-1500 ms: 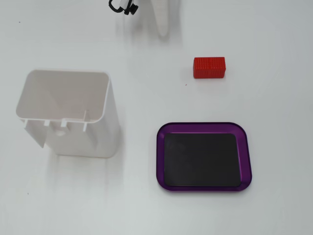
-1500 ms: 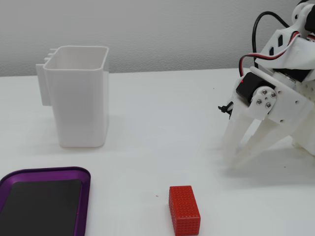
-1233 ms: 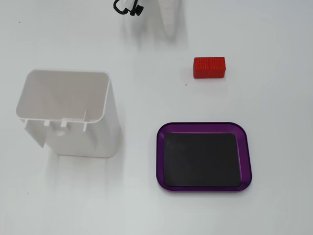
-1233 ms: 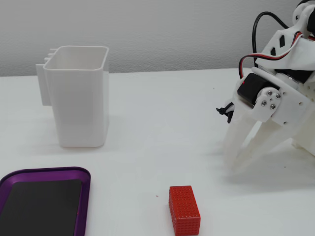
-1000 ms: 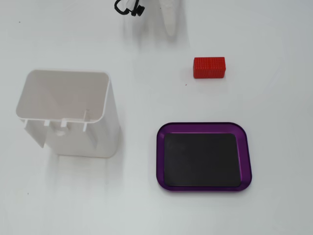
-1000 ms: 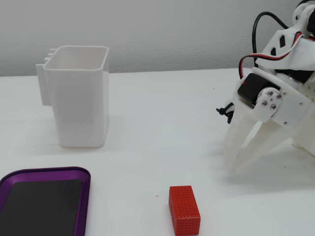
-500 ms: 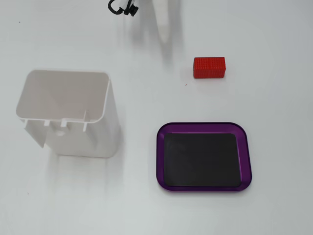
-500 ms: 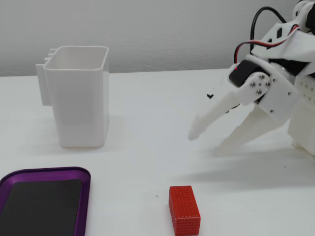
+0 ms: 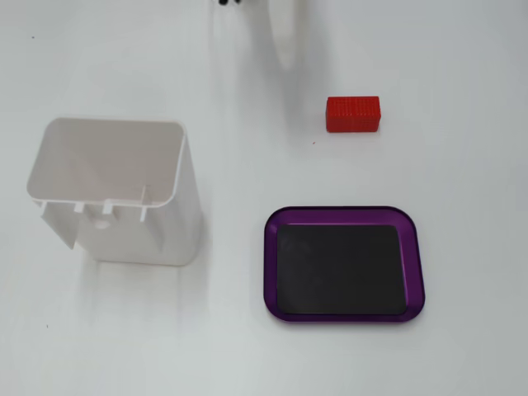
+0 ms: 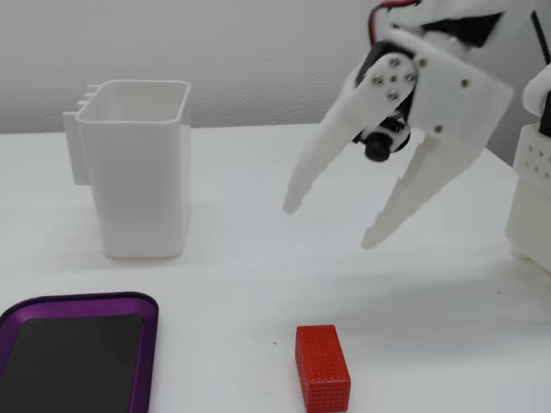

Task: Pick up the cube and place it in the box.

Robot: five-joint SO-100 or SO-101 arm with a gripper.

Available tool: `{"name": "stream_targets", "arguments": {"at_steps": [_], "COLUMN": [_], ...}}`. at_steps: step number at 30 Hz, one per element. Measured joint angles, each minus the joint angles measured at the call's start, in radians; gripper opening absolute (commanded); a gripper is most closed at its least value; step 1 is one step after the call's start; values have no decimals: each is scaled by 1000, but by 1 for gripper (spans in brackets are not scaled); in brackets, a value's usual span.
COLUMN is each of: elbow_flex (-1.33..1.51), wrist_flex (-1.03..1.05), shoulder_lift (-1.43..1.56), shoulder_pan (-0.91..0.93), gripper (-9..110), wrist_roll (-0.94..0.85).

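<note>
Cube: your small bright red rectangular block with the bumpy gridded skin (image 10: 323,366) lies flat on the table, free of the fingers; in the side fixed view it sits at about 6 o'clock from the gripper, well below the fingertips. In the top fixed view the block (image 9: 353,114) shows at about 12 o'clock from the tray, with bare table between them.
Fingers: spread wide, holding nothing. The white two-finger gripper (image 10: 329,225) hangs in the air, one white finger (image 10: 320,159) reaching toward 8 o'clock, the other pointing toward 7 o'clock.
Tray: the shallow rectangular tray with glossy purple rim and flat black inside (image 9: 267,272) is empty; in the side fixed view only its corner (image 10: 151,344) shows, at 9 o'clock from the cube.
Arm: you have the white plastic arm (image 10: 448,73) raised off the table and pitched down and left in the side fixed view, a black motor showing between the finger roots. In the top fixed view only a faint white shape at the top edge shows; too pale to read.
Surface: plain white table (image 9: 462,165).
Box: a tall white open-topped plastic container (image 9: 124,198) stands upright at 9 o'clock from the tray, apart from it.
Room: pale grey wall (image 10: 258,52) behind the table.
</note>
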Motion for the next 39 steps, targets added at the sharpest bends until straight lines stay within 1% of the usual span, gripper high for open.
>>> {"name": "stream_targets", "arguments": {"at_steps": [4,8,11,18,22,27,29,30,33,34,39], "elbow_flex": [-114,-153,-161,-161,-166,-172,-173,-173,-173,-173,-173], "wrist_flex": [-2,-2,-26,-189,-193,-193,-193,-193,-193,-193,-193], "shoulder_lift": [-235,-336,-374,-500,-597,-612,-620,-621,-621,-621,-621], "shoulder_pan": [-95,-161,-160,-175,-164,-167,-169,-169,-169,-169,-169], "gripper": [21,21,21,21,21,21,18,15,0,-1,-1], "wrist_roll": [94,112,112,112,112,66,60,58,57,57,52]}}
